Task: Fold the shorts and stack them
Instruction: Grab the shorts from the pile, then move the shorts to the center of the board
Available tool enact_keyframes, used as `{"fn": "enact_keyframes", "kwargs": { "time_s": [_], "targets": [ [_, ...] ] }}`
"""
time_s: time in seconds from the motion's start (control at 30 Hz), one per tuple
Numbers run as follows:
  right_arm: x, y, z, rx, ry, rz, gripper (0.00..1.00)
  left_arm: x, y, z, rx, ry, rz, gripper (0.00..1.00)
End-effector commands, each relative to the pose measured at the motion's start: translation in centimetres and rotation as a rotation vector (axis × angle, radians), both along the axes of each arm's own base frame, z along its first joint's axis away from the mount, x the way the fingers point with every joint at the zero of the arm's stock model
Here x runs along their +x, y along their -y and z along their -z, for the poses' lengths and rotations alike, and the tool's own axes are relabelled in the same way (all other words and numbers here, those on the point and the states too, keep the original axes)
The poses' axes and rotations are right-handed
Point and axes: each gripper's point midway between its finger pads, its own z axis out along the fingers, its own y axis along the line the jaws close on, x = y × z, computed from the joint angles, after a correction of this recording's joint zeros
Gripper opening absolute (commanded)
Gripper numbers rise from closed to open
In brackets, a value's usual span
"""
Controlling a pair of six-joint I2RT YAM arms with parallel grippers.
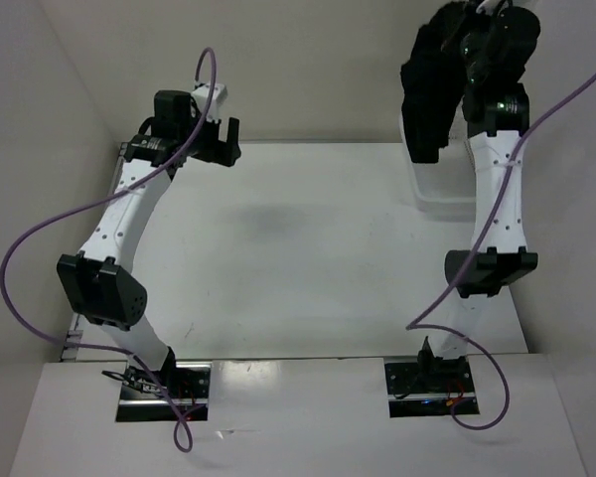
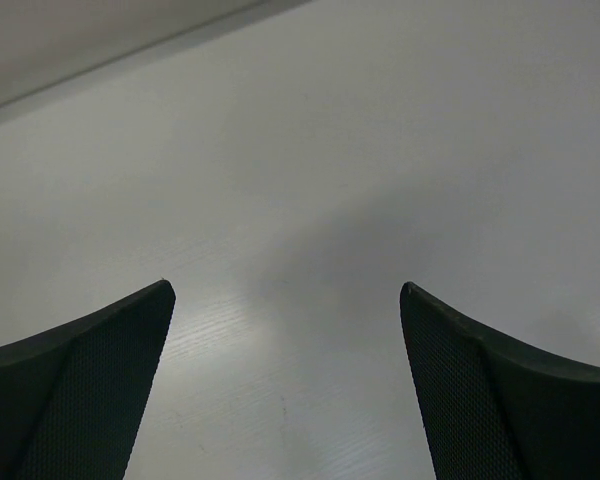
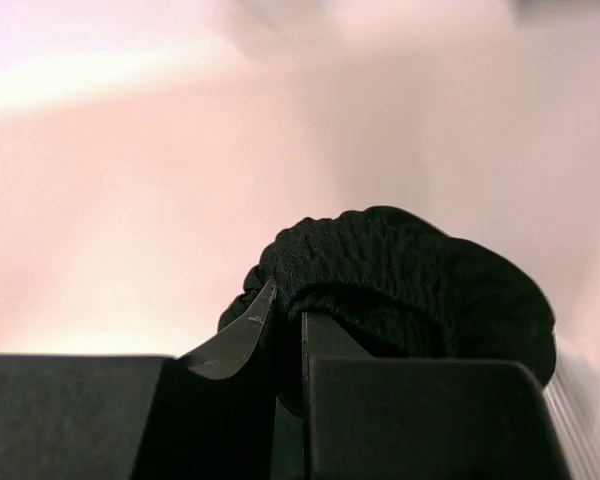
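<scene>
Where the shorts (image 1: 432, 89) are: held clear of the table (image 1: 298, 258), hanging as a black bunch at 1 o'clock in your top view, over the white basket (image 1: 442, 194).
Right gripper (image 3: 288, 320): your jaws are clamped on a rolled fold of the shorts, with fabric bulging past the fingertips.
Left gripper (image 2: 285, 290): your jaws stand wide apart, holding nothing, over bare table at 11 o'clock.
Basket: at 2 o'clock on the table's far right, partly hidden by your right arm.

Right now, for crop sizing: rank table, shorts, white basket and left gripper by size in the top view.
table
shorts, raised toward camera
white basket, partly hidden, and left gripper: too alike to rank
</scene>
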Motion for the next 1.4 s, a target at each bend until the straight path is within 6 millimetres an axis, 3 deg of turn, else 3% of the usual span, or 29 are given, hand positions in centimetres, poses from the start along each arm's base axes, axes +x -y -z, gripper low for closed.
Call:
{"fn": "enact_keyframes", "kwargs": {
  "time_s": [0.0,0.07,0.13,0.17,0.2,0.27,0.3,0.33,0.37,0.4,0.47,0.5,0.53,0.57,0.67,0.7,0.73,0.9,0.93,1.07,1.1,1.17,1.2,1.23,1.37],
  "targets": [
    [-8.9,-6.1,-12.4,-0.125,0.299,-0.189,0.0,-1.1,-1.2,-5.4,0.007,0.148,-0.05,1.0],
    [-11.4,-9.2,-13.6,-0.158,0.329,-0.3,0.0,-2.3,-1.7,-6.2,0.009,0.172,-0.063,1.0],
    [-12.8,-12.8,-12.8,-0.128,0.306,-0.451,0.0,-3.1,-2.1,-6.6,0.013,0.188,-0.078,1.0],
    [-13.0,-13.5,-12.2,-0.115,0.288,-0.496,0.0,-3.8,-2.9,-7.5,0.016,0.21,-0.1,1.0],
    [-12.6,-14.2,-11.1,-0.1,0.257,-0.535,0.0,-4.3,-3.0,-6.7,0.02,0.194,-0.099,1.0],
    [-12.6,-15.5,-8.5,-0.036,0.175,-0.615,0.02,-5.3,-4.0,-7.6,0.021,0.222,-0.125,1.0],
    [-11.4,-16.1,-5.3,-0.013,0.097,-0.641,0.04,-5.6,-4.8,-6.7,0.031,0.205,-0.146,1.0],
    [-12.4,-16.8,-4.6,0.004,0.076,-0.694,0.07,-6.1,-5.2,-7.3,0.027,0.225,-0.156,1.0],
    [-12.4,-17.2,-3.4,0.002,0.062,-0.723,0.18,-6.4,-5.3,-7.0,0.028,0.221,-0.156,1.0],
    [-11.3,-18.2,2.3,0.028,-0.063,-0.759,0.3,-6.8,-5.3,-6.6,0.03,0.213,-0.156,1.0],
    [-12.1,-18.7,6.6,0.032,-0.138,-0.806,0.58,-8.5,-4.7,-4.5,0.021,0.147,-0.114,1.0],
    [-11.8,-18.7,12.6,0.055,-0.268,-0.803,0.61,-9.3,-4.6,-3.9,0.019,0.124,-0.101,1.0],
    [-12.0,-18.5,15.0,0.057,-0.315,-0.788,0.63,-9.7,-4.0,-2.8,0.018,0.093,-0.079,1.0],
    [-12.5,-17.9,18.8,0.029,-0.386,-0.767,0.65,-10.5,-3.7,-0.9,0.027,0.043,-0.067,1.0],
    [-13.7,-16.4,23.1,-0.049,-0.452,-0.71,0.66,-13.0,-1.7,3.6,0.073,-0.079,-0.009,1.0],
    [-14.1,-16.1,23.9,-0.063,-0.47,-0.699,0.66,-14.2,-1.1,6.3,0.097,-0.14,0.015,1.0],
    [-14.1,-15.8,24.8,-0.072,-0.486,-0.688,0.66,-15.6,0.8,7.6,0.113,-0.175,0.083,1.0],
    [-14.9,-15.5,28.3,-0.068,-0.556,-0.683,0.66,-19.0,5.8,13.8,0.23,-0.306,0.25,1.0],
    [-14.8,-15.5,28.6,-0.068,-0.555,-0.683,0.66,-19.4,5.9,15.2,0.261,-0.321,0.254,1.0],
    [-13.1,-15.2,31.1,-0.067,-0.604,-0.649,0.66,-17.1,4.7,19.0,0.37,-0.299,0.16,1.0],
    [-12.4,-15.3,32.4,-0.073,-0.636,-0.63,0.66,-17.7,4.3,19.9,0.387,-0.329,0.162,1.0],
    [-10.9,-15.8,32.1,-0.114,-0.616,-0.614,0.66,-18.8,5.0,20.5,0.354,-0.372,0.211,1.0],
    [-10.2,-16.4,33.5,-0.136,-0.646,-0.606,0.66,-19.7,4.6,21.4,0.363,-0.405,0.219,1.0],
    [-9.0,-17.0,32.4,-0.146,-0.611,-0.604,0.66,-19.8,4.5,21.8,0.362,-0.404,0.219,1.0],
    [-5.4,-19.2,33.4,-0.054,-0.628,-0.587,0.66,-21.1,4.1,24.0,0.372,-0.456,0.235,1.0]
  ]
}}
